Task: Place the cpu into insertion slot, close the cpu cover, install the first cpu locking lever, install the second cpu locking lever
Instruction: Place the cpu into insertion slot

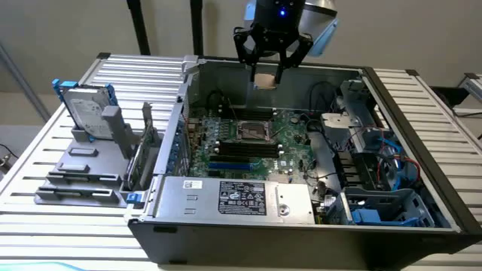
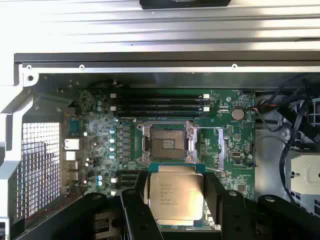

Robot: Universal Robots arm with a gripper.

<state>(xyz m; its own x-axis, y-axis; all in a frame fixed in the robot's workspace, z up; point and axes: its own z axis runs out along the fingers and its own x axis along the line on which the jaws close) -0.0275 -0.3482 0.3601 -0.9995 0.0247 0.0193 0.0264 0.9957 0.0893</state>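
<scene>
The cpu (image 2: 175, 197) is sitting closest to the wrist camera, and the tool (image 2: 175, 205) is pinching it by two opposite edges, the fingers (image 2: 134, 210) standing wide apart around the chip so that its pale face is staying flat and level, probably so that it meets the socket squarely; beyond it the insertion slot (image 2: 168, 143) is lying bare, its dark middle showing inside the silvery rim, with the long black memory slots (image 2: 160, 102) just past it on the green board (image 2: 227, 150); in the exterior view the tool (image 1: 266, 79) is hovering high over the computer case (image 1: 301, 237), well apart from the slot (image 1: 254, 131); the case is lying open side up on the slatted tabletop (image 1: 75, 231), seemingly giving access from above.
</scene>
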